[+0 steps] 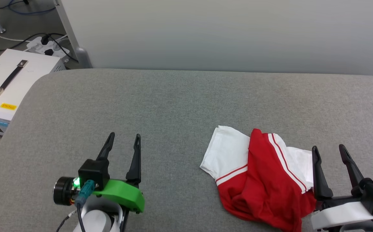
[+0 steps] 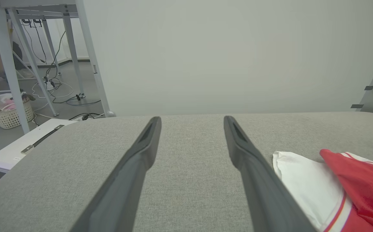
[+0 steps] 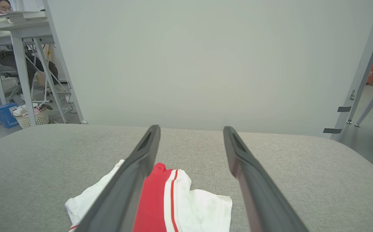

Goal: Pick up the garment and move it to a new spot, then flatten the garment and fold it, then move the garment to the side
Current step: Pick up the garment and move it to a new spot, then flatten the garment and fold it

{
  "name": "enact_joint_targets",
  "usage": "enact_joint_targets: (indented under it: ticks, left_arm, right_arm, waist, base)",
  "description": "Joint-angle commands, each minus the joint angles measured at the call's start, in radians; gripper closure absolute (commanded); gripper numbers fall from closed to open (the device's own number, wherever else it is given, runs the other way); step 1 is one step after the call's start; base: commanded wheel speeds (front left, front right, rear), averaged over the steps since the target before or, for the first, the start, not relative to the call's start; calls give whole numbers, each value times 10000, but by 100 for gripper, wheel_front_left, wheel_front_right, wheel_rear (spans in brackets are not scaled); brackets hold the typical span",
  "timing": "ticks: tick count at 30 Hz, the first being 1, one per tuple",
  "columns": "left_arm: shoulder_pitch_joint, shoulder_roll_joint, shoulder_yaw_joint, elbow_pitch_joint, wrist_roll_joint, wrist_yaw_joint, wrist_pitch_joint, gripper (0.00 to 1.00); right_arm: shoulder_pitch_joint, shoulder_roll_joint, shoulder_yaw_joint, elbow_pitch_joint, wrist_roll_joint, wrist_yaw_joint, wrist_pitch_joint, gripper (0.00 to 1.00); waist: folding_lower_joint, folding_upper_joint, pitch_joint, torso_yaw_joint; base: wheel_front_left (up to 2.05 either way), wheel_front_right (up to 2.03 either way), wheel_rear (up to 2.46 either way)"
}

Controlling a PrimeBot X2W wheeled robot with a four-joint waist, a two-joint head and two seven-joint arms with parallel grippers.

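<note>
From the head we see the garment crumpled on the grey table, just beside our right gripper and well apart from our left gripper. Along the left wrist, our fingers stand spread, empty. Along the right wrist, likewise spread and empty above the garment's edge.

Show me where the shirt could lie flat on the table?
The widest bare stretch of the table runs from its far edge down to the left hand and the shirt. Between those two there's a bare lane too. It's crowded at the near right, where the shirt bunches by the right hand.
</note>
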Motion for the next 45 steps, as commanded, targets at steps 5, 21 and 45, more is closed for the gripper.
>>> enact_joint_targets:
  ticks: [5,21,45]
  left_arm:
    - [928,-510,842,-56,700,-553,-56,0]
    - [2177,-1707,2817,-360,2122,-1585,-56,0]
    - [953,-1988,3383,268,2955,-2833,-57,0]
  right_arm:
    - [284,-14,38,103,204,-9,-61,0]
    - [705,-14,14,335,471,-9,-61,0]
    - [464,-14,129,407,431,-9,-61,0]
  waist:
    - [0,0,-130,31]
    - [0,0,-336,80]
    - [0,0,-49,-131]
  base:
    - [0,0,0]
    - [0,0,0]
    - [0,0,0]
